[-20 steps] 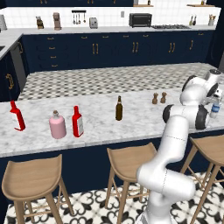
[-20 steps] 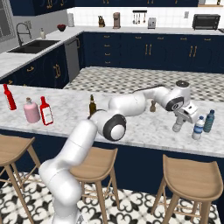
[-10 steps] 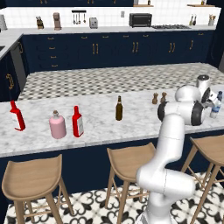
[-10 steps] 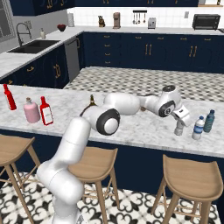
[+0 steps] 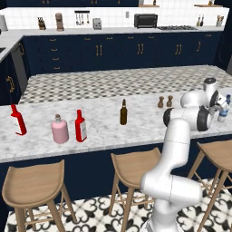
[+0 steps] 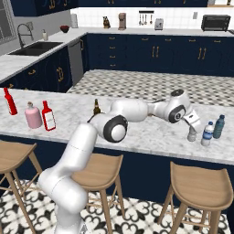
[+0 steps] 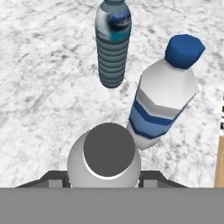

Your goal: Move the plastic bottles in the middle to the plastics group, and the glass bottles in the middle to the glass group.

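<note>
Plastic bottles: the greyish bottle (image 7: 105, 159) stands upright near the tabletop's (image 6: 151, 132) right end, just beside the blue-labelled water bottle (image 7: 162, 96) — my claw (image 6: 192, 122) sits over it, fingers (image 7: 56, 178) on either side, gripping its body.

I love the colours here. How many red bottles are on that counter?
2. The thin-necked red bottle stands at the counter's far left end; the red bottle with a white label stands just right of the pink flask. None looks hidden.
</note>
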Controlling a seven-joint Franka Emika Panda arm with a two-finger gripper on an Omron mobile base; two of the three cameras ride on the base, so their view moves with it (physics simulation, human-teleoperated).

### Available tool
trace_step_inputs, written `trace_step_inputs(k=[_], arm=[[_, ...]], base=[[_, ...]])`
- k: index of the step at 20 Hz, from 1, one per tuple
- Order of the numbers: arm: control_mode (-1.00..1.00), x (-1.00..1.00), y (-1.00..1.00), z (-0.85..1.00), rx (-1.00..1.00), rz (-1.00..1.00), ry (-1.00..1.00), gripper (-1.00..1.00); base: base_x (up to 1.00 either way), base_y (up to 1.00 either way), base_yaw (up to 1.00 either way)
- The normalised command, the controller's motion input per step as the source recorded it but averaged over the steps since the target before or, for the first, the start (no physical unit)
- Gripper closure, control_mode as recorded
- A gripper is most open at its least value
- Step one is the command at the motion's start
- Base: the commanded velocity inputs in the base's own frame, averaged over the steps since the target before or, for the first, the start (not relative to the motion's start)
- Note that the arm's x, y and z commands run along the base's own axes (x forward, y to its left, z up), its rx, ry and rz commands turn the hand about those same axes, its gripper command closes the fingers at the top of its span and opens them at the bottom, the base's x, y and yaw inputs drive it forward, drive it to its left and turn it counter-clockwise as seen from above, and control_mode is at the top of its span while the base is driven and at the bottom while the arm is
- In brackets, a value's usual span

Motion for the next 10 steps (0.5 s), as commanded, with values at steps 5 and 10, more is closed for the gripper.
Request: trace_step_inputs(k=[5,10], arm=[[-1.0,-0.2,0.23,-0.41,0.0,-0.02,0.0,1.0],[-1.0,-0.02,0.14,-0.03,0.0,0.0,0.0,-1.0]], base=[[0.0,0.0,0.0],[0.0,0.0,0.0]])
